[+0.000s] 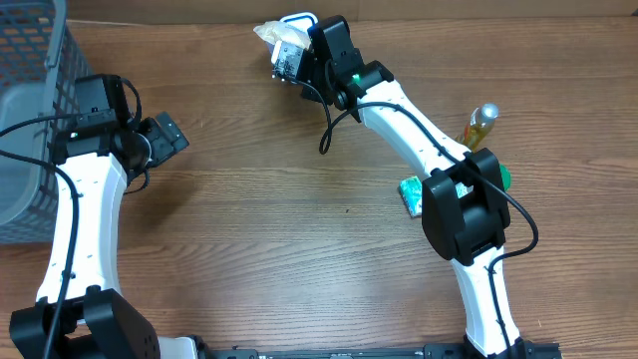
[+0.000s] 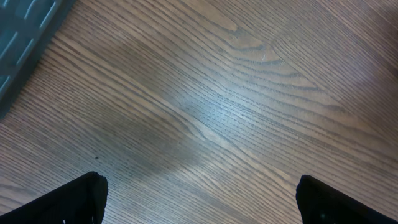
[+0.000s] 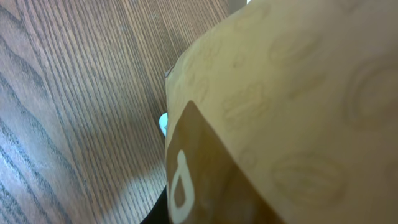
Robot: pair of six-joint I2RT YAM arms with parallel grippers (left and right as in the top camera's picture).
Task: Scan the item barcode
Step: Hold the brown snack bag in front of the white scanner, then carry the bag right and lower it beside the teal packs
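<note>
**Overhead view.** The right gripper (image 1: 299, 62) is closed tight, pinching a tan paper packet (image 1: 276, 38). The packet sticks out past the fingertips. Just beyond the packet, on the side away from the right wrist, lies a white object with a blue rim (image 1: 297, 19), mostly hidden. Well behind the right gripper, beside that arm's elbow, stand a bottle of yellow liquid (image 1: 482, 124) and a teal packet (image 1: 412, 194). The left gripper (image 1: 167, 135) has its jaws spread wide and holds nothing. It is well apart from the tan packet, and a grey basket (image 1: 28, 70) stands behind its wrist.

**Right wrist view.** The tan paper packet (image 3: 298, 93) fills most of the frame, close to the lens. A darker brown panel with a pale figure shows on its lower face. The wooden table (image 3: 68, 106) lies beneath it. The fingers themselves cannot be made out.

**Left wrist view.** The left gripper (image 2: 202, 194) hangs over bare wood. Its fingertips (image 2: 73, 199) sit at the lower corners of the frame, and a corner of the grey basket (image 2: 22, 31) shows at the upper left.
</note>
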